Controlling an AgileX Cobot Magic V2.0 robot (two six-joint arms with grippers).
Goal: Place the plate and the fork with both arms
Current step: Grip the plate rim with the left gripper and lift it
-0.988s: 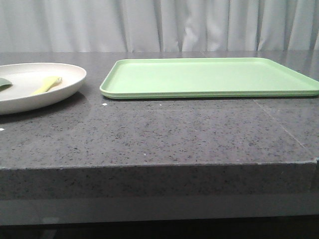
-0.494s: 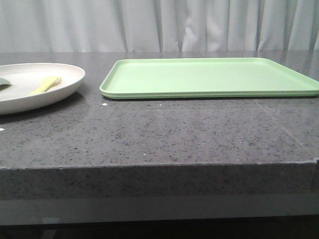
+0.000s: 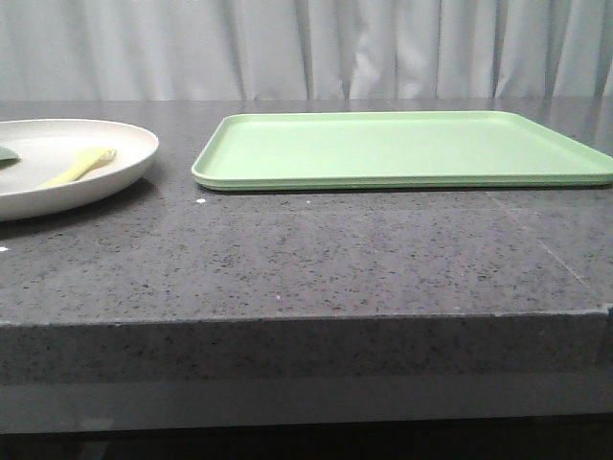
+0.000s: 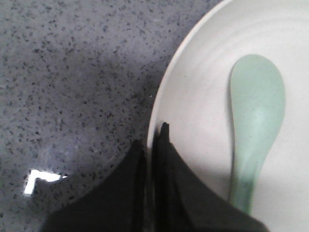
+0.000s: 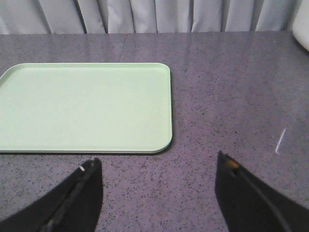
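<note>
The cream-white plate stands at the far left of the table, cut off by the picture's edge. The pale yellow fork lies in it. In the left wrist view my left gripper is shut on the plate's rim, one finger outside and one inside. A teal-green utensil lies in the plate beside the inner finger. The fork is out of that view. My right gripper is open and empty above bare table, short of the green tray. Neither gripper shows in the front view.
A flat light green tray lies at the back middle and right of the dark speckled table; it also shows in the right wrist view. A grey curtain hangs behind. The table's front edge runs across the front view.
The plate has slid a little to the left in the front view, with the fork and the teal utensil on it. The tray has not moved.
</note>
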